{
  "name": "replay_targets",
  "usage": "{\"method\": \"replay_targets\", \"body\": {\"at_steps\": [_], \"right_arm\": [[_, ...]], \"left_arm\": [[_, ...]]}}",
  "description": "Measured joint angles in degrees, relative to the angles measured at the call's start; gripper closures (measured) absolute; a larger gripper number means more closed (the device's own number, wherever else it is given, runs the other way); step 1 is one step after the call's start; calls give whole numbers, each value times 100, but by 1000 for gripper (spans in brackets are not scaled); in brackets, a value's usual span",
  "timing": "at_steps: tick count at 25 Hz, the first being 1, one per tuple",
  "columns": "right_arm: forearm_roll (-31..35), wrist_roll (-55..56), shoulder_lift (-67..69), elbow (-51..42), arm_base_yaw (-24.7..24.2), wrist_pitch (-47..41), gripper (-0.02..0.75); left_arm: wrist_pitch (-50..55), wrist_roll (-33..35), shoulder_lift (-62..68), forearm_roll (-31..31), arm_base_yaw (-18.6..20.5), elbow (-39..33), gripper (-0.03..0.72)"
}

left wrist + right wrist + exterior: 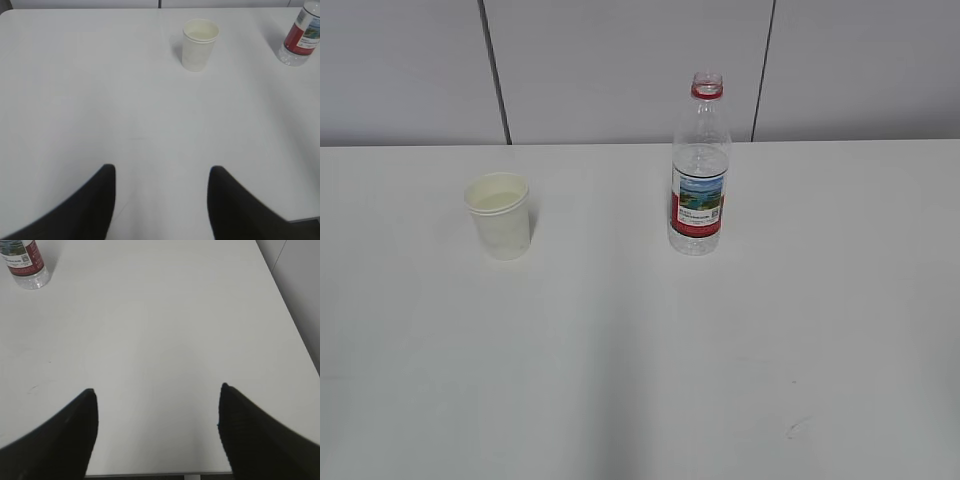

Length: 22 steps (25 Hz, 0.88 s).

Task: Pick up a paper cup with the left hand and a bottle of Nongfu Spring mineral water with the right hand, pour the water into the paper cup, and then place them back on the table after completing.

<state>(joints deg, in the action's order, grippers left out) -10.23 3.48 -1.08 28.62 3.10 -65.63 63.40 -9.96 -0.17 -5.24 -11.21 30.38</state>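
Both end effectors, left (pixel 161 200) and right (pixel 157 432), are open and hold nothing. Stay still: the paper cup (pixel 200 44) and the bottle (pixel 25 262) are back on the counter (pixel 640 360).

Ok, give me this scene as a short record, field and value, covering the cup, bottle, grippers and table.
cup: paper cup, upright on the table, pale liquid visible inside
bottle: clear bottle, upright, no cap on, red neck ring, red and picture label
water: low in the bottle
layout: cup left, bottle right in the exterior view, apart, not touching
left gripper: open, holds nothing, short of the cup
right gripper: open, holds nothing, bottle far up-left in its view
table: white, small scuff near the front right
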Motion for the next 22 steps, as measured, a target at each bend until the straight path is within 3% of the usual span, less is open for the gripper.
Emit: {"method": "replay_targets", "body": {"at_steps": [22], "right_arm": [[0, 0, 0, 0, 0, 0, 185]], "left_arm": [[0, 0, 0, 0, 0, 0, 314]]}}
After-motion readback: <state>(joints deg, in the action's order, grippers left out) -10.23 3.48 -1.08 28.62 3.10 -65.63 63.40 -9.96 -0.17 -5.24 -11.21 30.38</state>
